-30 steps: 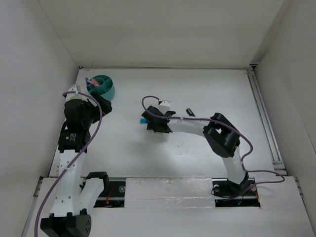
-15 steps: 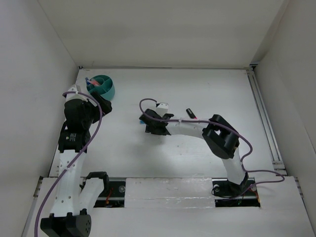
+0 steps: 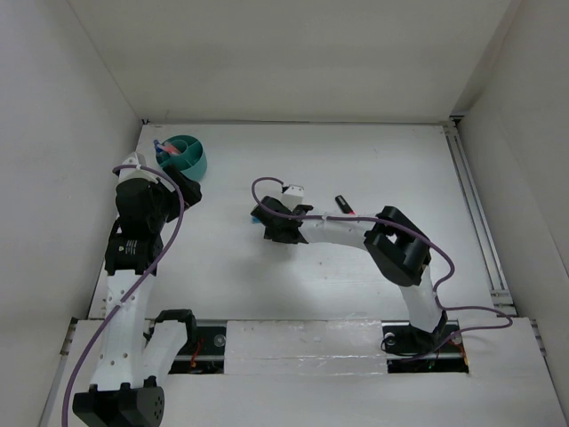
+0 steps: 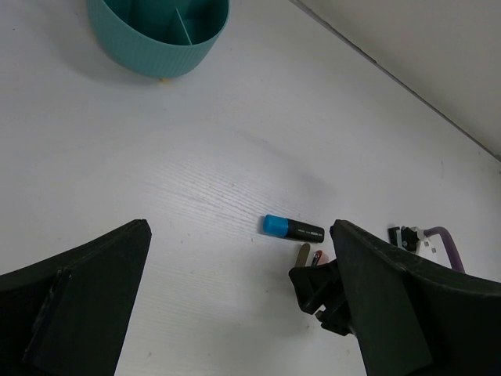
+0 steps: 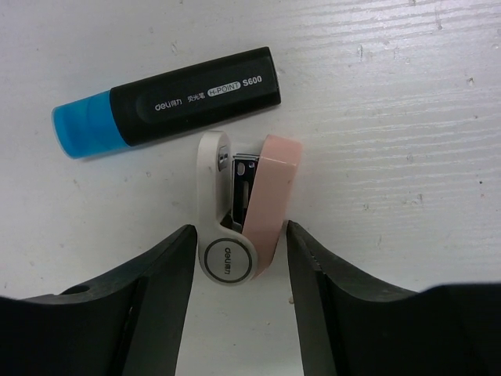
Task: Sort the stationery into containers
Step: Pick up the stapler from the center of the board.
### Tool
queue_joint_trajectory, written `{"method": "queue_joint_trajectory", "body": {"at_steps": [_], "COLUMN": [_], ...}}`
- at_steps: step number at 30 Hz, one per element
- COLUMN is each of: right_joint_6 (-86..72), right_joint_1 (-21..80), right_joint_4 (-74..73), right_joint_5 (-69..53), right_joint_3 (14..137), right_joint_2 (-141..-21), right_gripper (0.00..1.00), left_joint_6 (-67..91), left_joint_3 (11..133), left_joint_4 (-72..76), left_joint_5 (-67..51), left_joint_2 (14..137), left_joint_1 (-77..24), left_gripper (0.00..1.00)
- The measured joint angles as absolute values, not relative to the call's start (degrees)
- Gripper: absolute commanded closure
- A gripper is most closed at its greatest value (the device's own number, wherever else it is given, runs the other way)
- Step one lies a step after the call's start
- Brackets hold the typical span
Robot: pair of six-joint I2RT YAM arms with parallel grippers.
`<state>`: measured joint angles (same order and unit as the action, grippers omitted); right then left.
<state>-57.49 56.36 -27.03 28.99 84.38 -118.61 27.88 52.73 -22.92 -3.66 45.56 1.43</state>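
My right hand (image 5: 239, 235) is open, straddling the pink-white stapler (image 5: 270, 196) at lower centre; blue marker (image 5: 168, 102) lies just above. Left hand (image 4: 239, 258) gapes wide.

White table (image 3: 356, 151) bears a teal divided tub (image 3: 189, 156), a blue-ended black highlighter (image 5: 168, 102) just beside a pink-white mini stapler (image 5: 243, 207), and a black marker (image 3: 343, 203) apart

Blue-ended marker (image 5: 168, 102) just beyond the pink-white item (image 5: 243, 207) (close against it), table (image 5: 407, 117) room on either flank.
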Motion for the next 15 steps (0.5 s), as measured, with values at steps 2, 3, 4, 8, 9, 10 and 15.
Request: {"method": "queue_joint_trajectory", "body": {"at_steps": [2, 3, 4, 8, 9, 10, 15], "right_joint_6": [-57.5, -57.6, -57.7, -58.1, -58.1, -58.1, -58.0], "right_joint_1": [56.4, 56.4, 56.4, 56.4, 56.4, 56.4, 56.4], "right_joint_4": [-27.0, -27.1, -27.1, -27.0, -27.0, -27.0, -27.0], "right_joint_5": [29.1, 29.1, 29.1, 29.2, 29.2, 29.2, 29.3], "right_joint_3": [84.4, 84.4, 84.3, 84.3, 84.3, 84.3, 84.3], "right_joint_2": [-118.6, -118.6, -118.6, -118.6, -118.6, -118.6, -118.6], "right_gripper": [0.51, 0.54, 0.57, 0.61, 0.61, 0.63, 0.89], "left_joint_6": [27.9, 27.9, 27.9, 27.9, 27.9, 27.9, 27.9], "left_joint_3": [52.7, 52.7, 52.7, 52.7, 52.7, 52.7, 52.7], "left_joint_4": [-22.9, -22.9, -22.9, -22.9, -22.9, -22.9, -22.9], "left_joint_5": [-3.7, -3.7, -3.7, -3.7, -3.7, -3.7, -3.7], "left_joint_2": [45.6, 45.6, 45.6, 45.6, 45.6, 45.6, 45.6], "left_joint_1": [1.4, 1.4, 1.4, 1.4, 1.4, 1.4, 1.4], "left_gripper": [0.0, 0.0, 0.0, 0.0, 0.0, 0.0, 0.0]}}
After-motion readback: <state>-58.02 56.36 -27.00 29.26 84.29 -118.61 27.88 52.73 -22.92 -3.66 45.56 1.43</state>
